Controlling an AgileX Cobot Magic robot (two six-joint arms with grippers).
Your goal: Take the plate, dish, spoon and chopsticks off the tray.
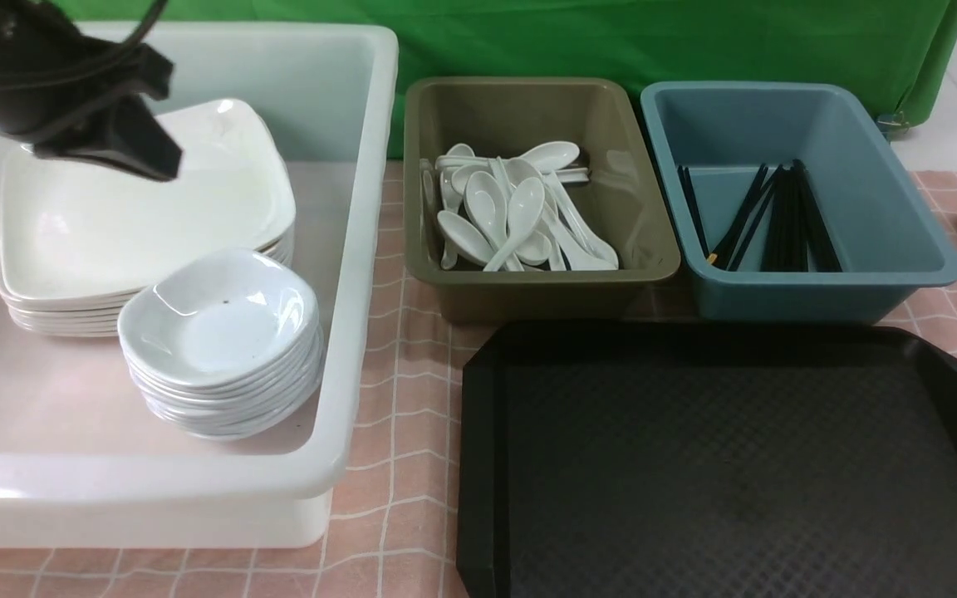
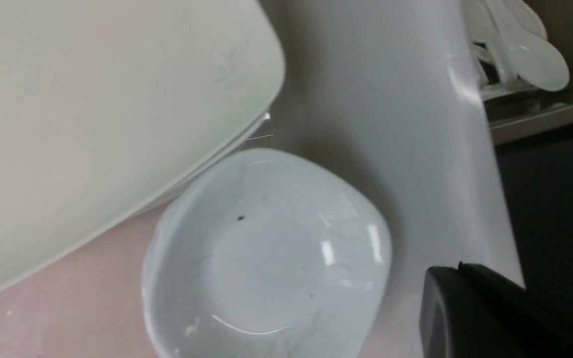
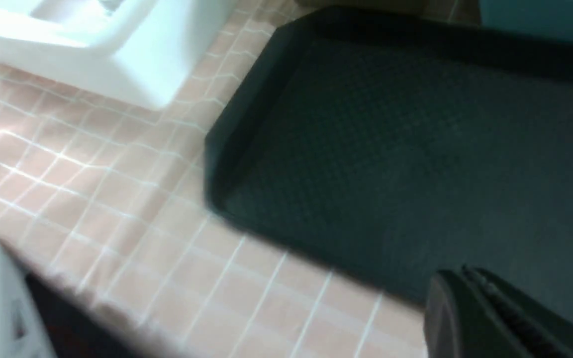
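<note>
No load on the tray (image 1: pixel 694 465): bare black diamond-textured floor from rim to rim. Judged from that, clearing finished or all but.

Sorted by kind, like with like, presumably for washing or storing.

In the white tub (image 1: pixel 366 249) at the left, on top of a stack of its own sort: the plate (image 1: pixel 138 216). Large, square with rounded corners, glossy, with a shallow raised rim.

Nearer, close against that stack (contact not clear), topping a second stack: the dish (image 1: pixel 217 320). Small, rounded-square, bluish white, with one dark speck inside.

Heaped loose in the olive bin (image 1: pixel 528 108): spoons (image 1: pixel 512 212), white and glossy, bowls and handles crossing. Cannot tell which one belongs to this task.

In the blue bin (image 1: pixel 777 112): chopsticks (image 1: pixel 782 220), thin black sticks lying roughly parallel, a few slanted across the others.

Above the far part of the plate: left gripper (image 1: pixel 154 166), jaws pressed together, gripping nothing, clear of the china. Placed over the tub probably because plates and dishes belong there.

Out of the front view: right gripper (image 3: pixel 470 303). Seen from its own wrist over the tray and the pink checked cloth (image 3: pixel 117 199) beside it, jaws closed, empty. Kept back from the bins, likely for want of anything to carry.
</note>
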